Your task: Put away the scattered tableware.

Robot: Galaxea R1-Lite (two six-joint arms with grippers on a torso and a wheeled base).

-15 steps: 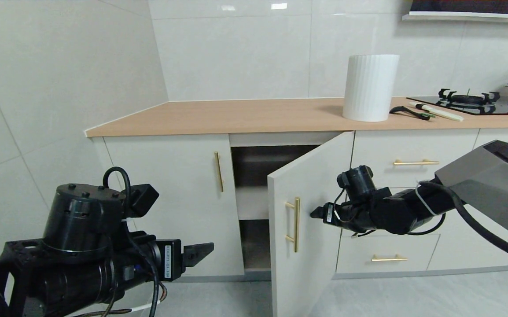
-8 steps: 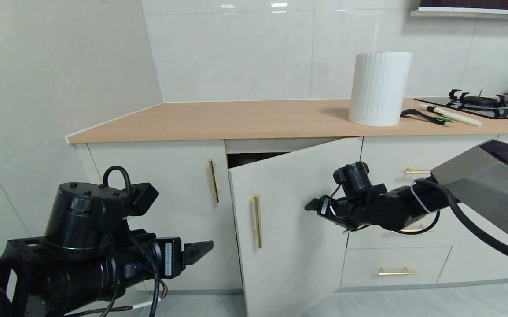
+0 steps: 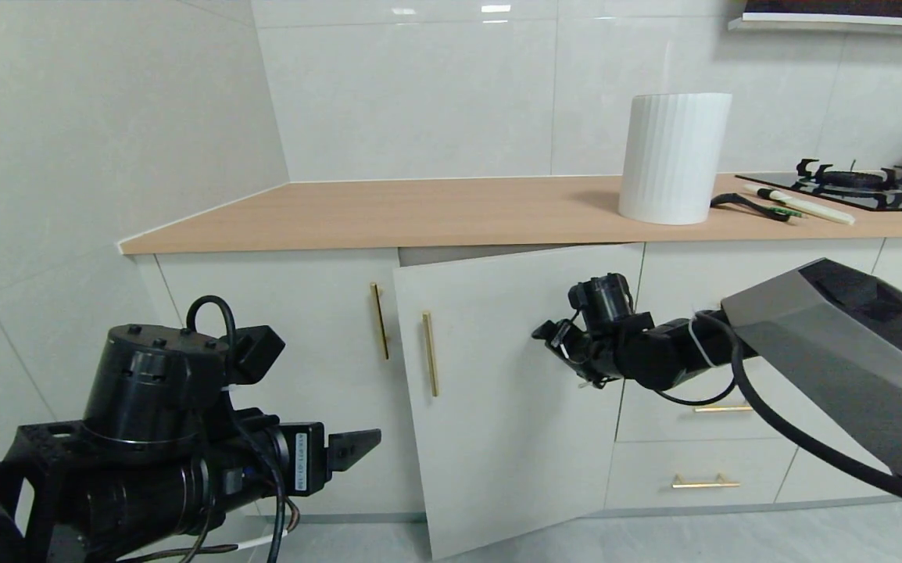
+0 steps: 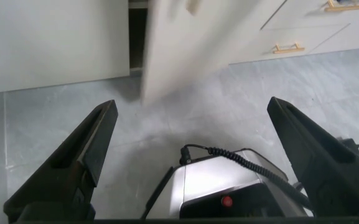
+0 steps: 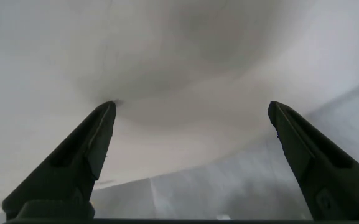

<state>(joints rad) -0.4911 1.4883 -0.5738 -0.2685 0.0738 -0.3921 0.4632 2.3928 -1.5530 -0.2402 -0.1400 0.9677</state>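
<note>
Tiled walls (image 3: 107, 117), wood counter (image 3: 420, 207) (grey floor (image 3: 654, 532))

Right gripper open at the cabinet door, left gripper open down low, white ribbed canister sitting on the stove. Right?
One error. The white ribbed canister stands on the wooden countertop, left of the stove, as the head view shows. The rest holds: right gripper open at the cabinet door, left gripper open down low.

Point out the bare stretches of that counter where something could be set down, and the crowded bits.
The long stretch of counter from the wall corner up to the white canister is bare. Right of the canister it is crowded: utensils lie between it and the stove. Below, the right gripper is at the cabinet door.
</note>
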